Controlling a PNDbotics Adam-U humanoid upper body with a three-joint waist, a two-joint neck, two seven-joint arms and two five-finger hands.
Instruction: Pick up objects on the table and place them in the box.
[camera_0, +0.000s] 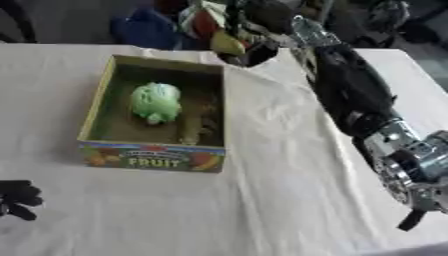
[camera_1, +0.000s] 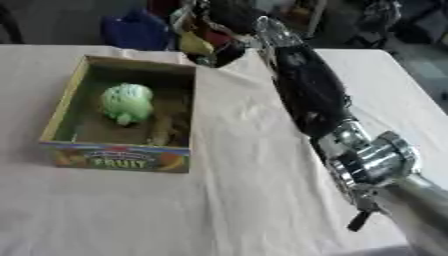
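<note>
white cloth covers the table (camera_0: 262, 200), creased in a few long folds, and beyond its far edge sits a dark jumble of blurred shapes.

on the left half of the cloth stands the open cardboard box (camera_0: 94, 107), with yellow-green walls and a front panel printed with fruit pictures and the word "fruit". inside it, toward the back left, lies a pale green rounded object (camera_0: 156, 102), like a small cabbage or lettuce. beside it, nearer the front right of the box floor, is a darker, brownish object (camera_0: 194, 129) too blurred to make out.

stretching from the lower right up to the far edge of the table, the right arm (camera_1: 306, 92) is black along the forearm with silver joints near the camera. the right hand (camera_1: 219, 42) is up there among coloured things at the far edge; whether it grips anything i cannot tell.

the left hand (camera_0: 16, 199) shows at the lower left edge of the left eye view, raised above the cloth with fingers relaxed and holding nothing.
</note>
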